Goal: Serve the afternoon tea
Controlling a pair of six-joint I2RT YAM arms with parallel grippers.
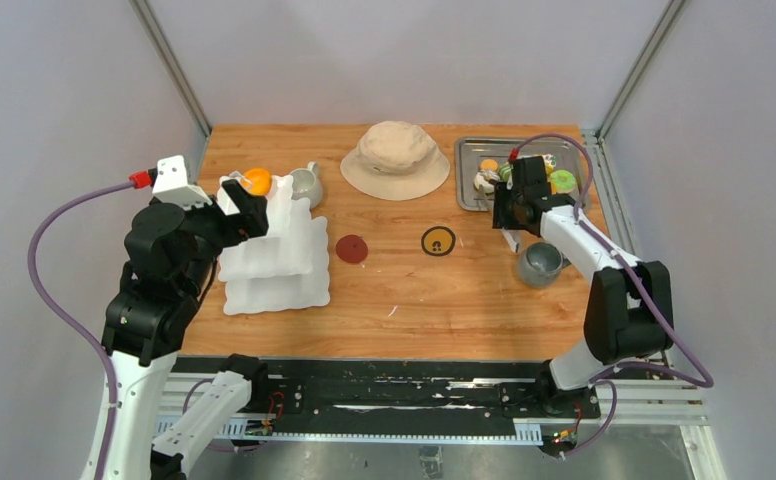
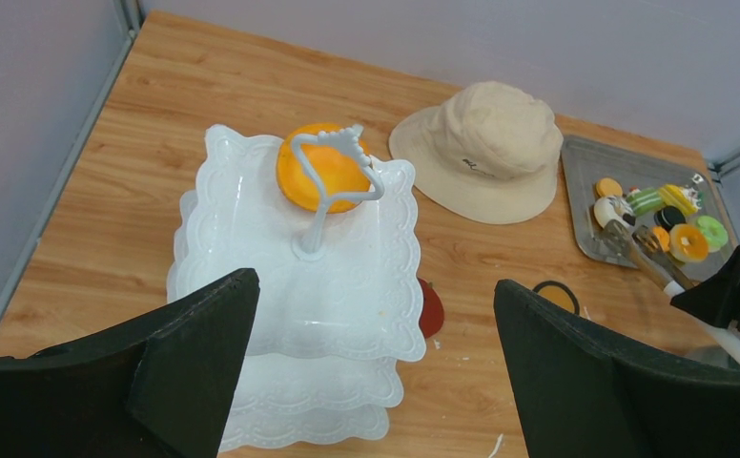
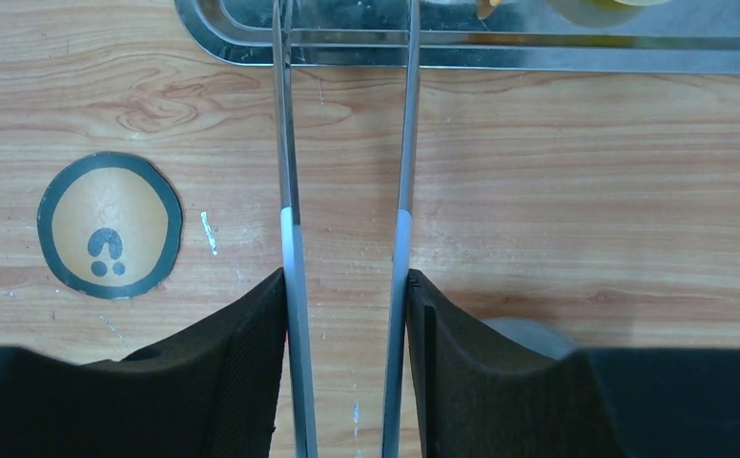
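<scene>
The right gripper point(image 3: 347, 296) pinches the tongs point(image 3: 290, 143), their arms parted and reaching the tray point(image 3: 538, 55) at the frame's top. The left gripper point(image 2: 371, 286) gapes empty above the stand point(image 2: 252, 219) — centre-left, one orange pastry point(image 2: 314, 176) on its top tier. Other pastries point(image 2: 688, 240) sit in the tray, far right. Best to straddle one squarely, then squeeze gently — a hard pinch may eject it.

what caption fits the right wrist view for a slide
Right gripper shut on metal tongs, arms crossing the tray rim, a yellow coaster to the left
</scene>
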